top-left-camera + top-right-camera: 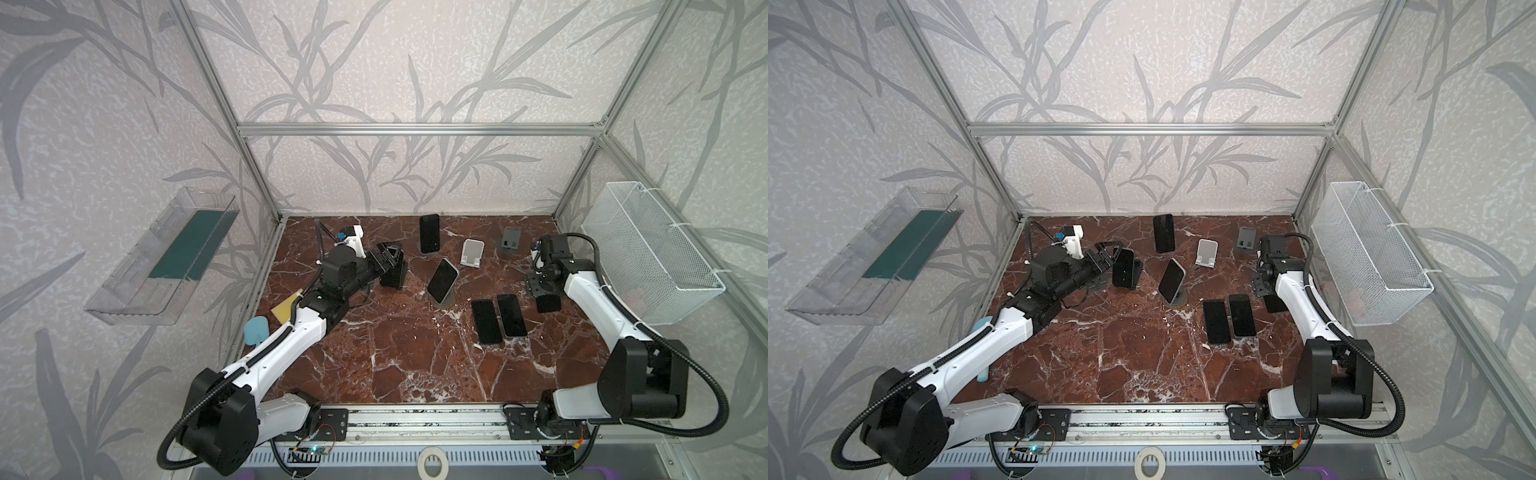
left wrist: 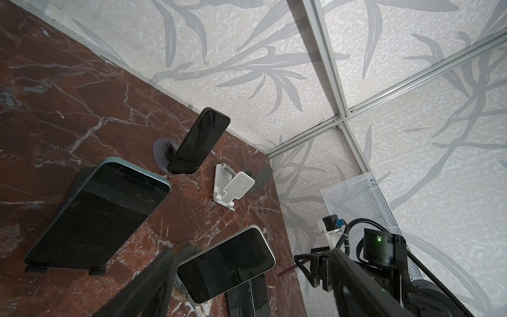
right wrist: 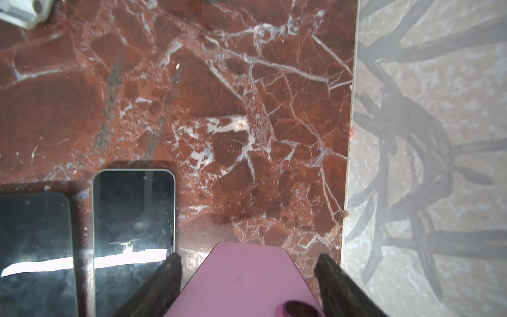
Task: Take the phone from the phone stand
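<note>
My right gripper (image 3: 248, 263) (image 1: 540, 291) is shut on a phone with a pink back (image 3: 241, 282), held low over the marble near the right wall. Its dark screen (image 1: 548, 303) faces the top views. My left gripper (image 2: 252, 255) (image 1: 388, 253) stands open with nothing between its fingers, close beside a teal-edged phone (image 2: 96, 214) (image 1: 1123, 268) that leans on a black stand. A white-edged phone (image 1: 442, 280) (image 2: 227, 263) leans on a round stand at the centre. At the back, a black phone (image 1: 429, 232) stands upright on another stand.
Two phones (image 1: 486, 316) (image 1: 512, 316) lie flat side by side, just left of the held phone. An empty white stand (image 1: 472, 251) and an empty grey stand (image 1: 510, 241) sit at the back right. A wire basket (image 1: 648, 253) hangs on the right wall.
</note>
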Controlling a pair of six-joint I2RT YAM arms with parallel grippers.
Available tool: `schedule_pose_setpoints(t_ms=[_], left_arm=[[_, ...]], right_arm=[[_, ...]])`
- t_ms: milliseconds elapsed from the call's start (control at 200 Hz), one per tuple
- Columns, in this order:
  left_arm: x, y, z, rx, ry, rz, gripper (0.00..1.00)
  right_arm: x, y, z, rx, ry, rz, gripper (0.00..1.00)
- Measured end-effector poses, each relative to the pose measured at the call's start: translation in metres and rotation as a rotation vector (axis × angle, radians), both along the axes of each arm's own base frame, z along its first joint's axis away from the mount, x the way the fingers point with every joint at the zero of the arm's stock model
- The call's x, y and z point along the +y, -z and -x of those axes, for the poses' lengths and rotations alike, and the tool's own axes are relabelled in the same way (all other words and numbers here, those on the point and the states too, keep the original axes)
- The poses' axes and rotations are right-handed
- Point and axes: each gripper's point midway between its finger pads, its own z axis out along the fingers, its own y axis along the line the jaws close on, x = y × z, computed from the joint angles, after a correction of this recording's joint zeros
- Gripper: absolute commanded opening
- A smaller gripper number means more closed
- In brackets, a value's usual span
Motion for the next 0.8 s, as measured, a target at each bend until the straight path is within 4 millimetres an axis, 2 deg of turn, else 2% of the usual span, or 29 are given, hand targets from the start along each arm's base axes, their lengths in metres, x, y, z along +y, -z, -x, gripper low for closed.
schedule_pose_setpoints(t_ms=[255, 430, 666, 801], left_arm=[[-0.001, -0.002, 0.000, -0.001, 0.010, 0.015, 0.87], [0.001, -0.001, -0.003, 0.009, 0.010, 0.030, 0.87], [0.000, 0.002, -0.007, 0.024, 0.016, 0.053, 0.87], [0.003, 0.003, -0.009, 0.028, 0.010, 0.054, 0.87]], right_arm=[[0.004, 0.006, 0.004, 0.019, -0.008, -0.025, 0.73], [0.004, 0.027, 0.002, 0.087, -0.004, -0.054, 0.73], [0.000, 0.043, -0.026, 0.153, 0.011, -0.081, 0.72], [-0.001, 0.051, -0.025, 0.178, 0.019, -0.086, 0.72]])
